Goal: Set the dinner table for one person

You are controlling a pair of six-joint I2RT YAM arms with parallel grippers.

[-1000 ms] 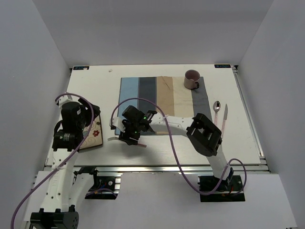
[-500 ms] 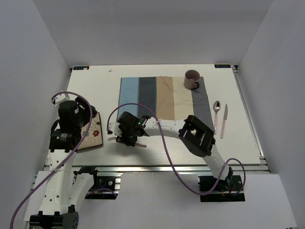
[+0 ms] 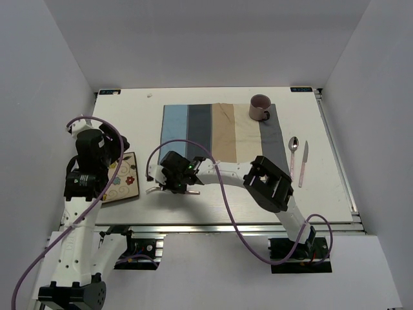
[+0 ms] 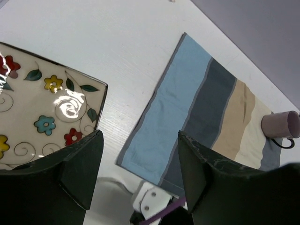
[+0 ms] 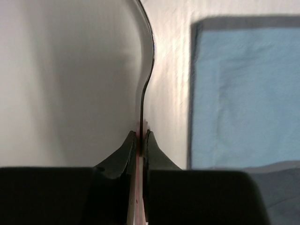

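The right gripper [image 3: 171, 185] is clamped on a pink-handled utensil [image 3: 153, 189]. In the right wrist view its fingers [image 5: 124, 152] pinch the thin handle with almost no gap between them, and the utensil [image 5: 147, 56] shows edge-on, its curved metal end reaching out ahead of the fingertips. Its head cannot be made out from this angle, nor whether it touches the surface. The dinner table [image 3: 129, 123] lies directly under this gripper, bare and off-white, and the blue edge of the striped placemat [image 5: 234, 93] sits just beside it on one side. Across the placemat [image 3: 219, 132], well away from the right gripper, a mug [image 3: 260, 106] stands on the far corner of the cloth, and a spoon [image 3: 293, 152] and knife [image 3: 303, 161] lie side by side on the table beyond the cloth's other edge. The left gripper [image 4: 139, 140] hangs above the table with its fingers [image 4: 79, 173] spread wide and nothing between them. A flowered plate [image 4: 42, 93] lies just to one side below it, the placemat [image 4: 187, 112] ahead on the other, and the mug [image 4: 279, 124] further off.
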